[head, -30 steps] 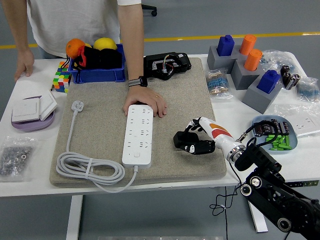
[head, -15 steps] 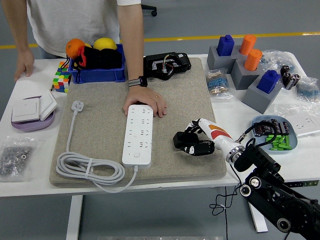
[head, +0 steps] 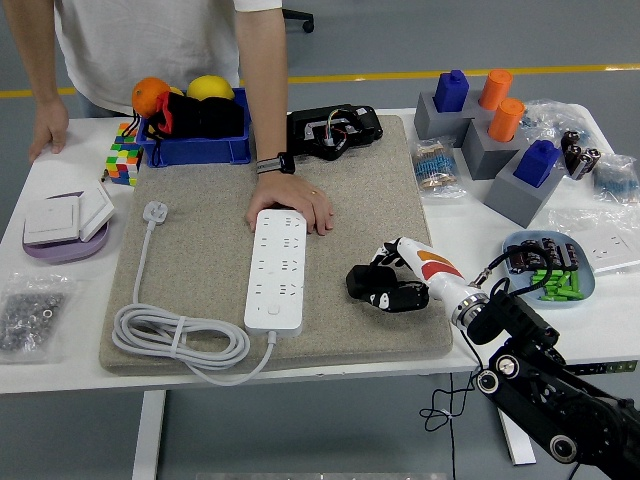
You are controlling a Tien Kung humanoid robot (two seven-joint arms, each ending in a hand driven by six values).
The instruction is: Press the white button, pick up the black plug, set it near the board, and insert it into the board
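Your right hand (head: 385,285) is resting low on the beige mat (head: 200,215), its fingers (head: 372,297) curling around the black plug (head: 360,279) and gripping it. The plug is sitting at the hand's leftmost tip, but you cannot tell which way its prongs are pointing. The white power strip (head: 277,267) is lying just to the left of your hand, its long axis running from the near edge toward the far side, and its cable (head: 180,340) is coiling to its left. A person's hand (head: 296,200) is pressing on the strip's far end.
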